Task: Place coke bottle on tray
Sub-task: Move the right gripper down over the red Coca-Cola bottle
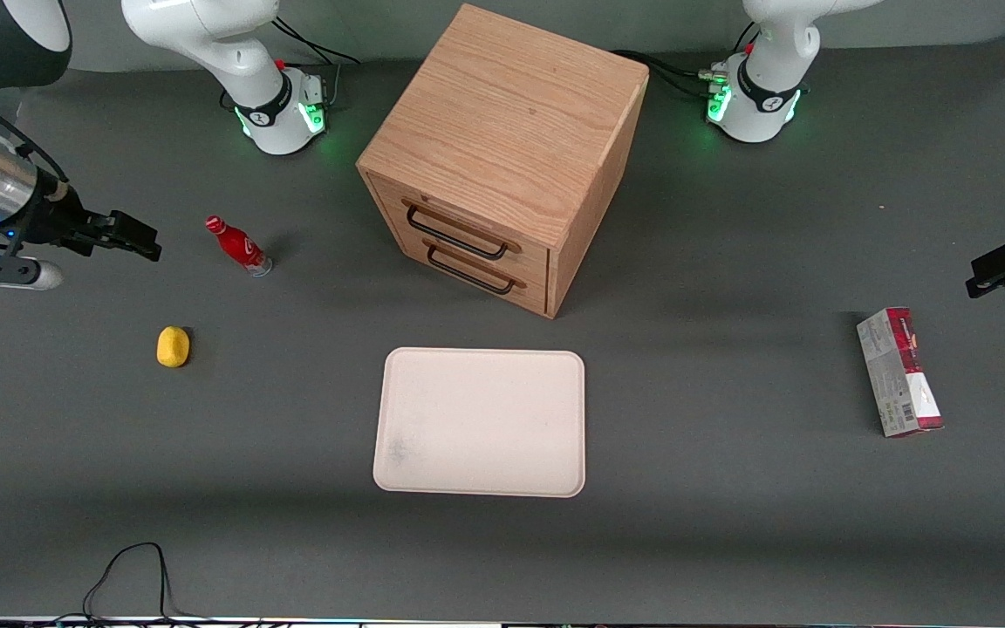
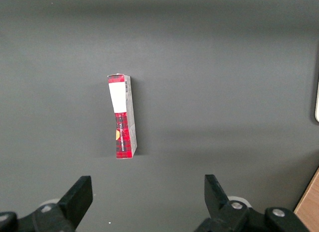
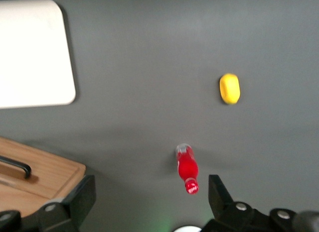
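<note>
the coke bottle (image 1: 239, 245) stands on the dark table (image 1: 729, 523), a bit tilted, with its red cap up and its clear base down; it is toward the working arm's end of the table; in the front view it sits at about 3 o'clock from the gripper (image 1: 123, 235), near it but not touching; the gripper is up in the air over the table, and its two fingers (image 3: 82, 199) are spread wide apart with nothing between them; in the right wrist view the coke bottle (image 3: 187, 168) shows in the gap between the two fingers, lower down on the table; a small yellow lemon (image 1: 173, 346) lies at about 7 o'clock from the bottle, nearer to the front camera; the tray (image 1: 481, 422) lies flat in the middle of the table, at about 4 o'clock from the bottle and well apart from it; a wooden drawer box (image 1: 502, 157) with two dark handles stands farther from the front camera than the tray; a red and grey carton (image 1: 899, 372) lies toward the parked arm's end of the table
</note>
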{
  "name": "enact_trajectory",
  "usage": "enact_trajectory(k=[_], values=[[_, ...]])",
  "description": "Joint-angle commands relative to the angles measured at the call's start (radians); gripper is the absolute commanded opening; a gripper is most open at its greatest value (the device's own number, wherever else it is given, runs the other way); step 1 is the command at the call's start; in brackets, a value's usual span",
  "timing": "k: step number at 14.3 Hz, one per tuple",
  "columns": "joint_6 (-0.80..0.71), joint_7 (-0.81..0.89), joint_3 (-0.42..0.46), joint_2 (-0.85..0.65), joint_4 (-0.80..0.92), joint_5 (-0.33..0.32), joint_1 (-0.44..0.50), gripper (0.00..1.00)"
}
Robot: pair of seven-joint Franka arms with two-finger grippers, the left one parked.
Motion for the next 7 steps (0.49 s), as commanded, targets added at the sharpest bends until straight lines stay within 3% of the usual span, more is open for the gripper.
enact_trajectory(k=[1,3,7], values=[[0.148,-0.027,-0.005,-0.198,-0.314,-0.035,0.005,1.00],[0.304,-0.027,-0.008,-0.320,-0.542,-0.058,0.005,1.00],[0.507,-0.027,-0.034,-0.398,-0.818,-0.063,0.002,1.00]])
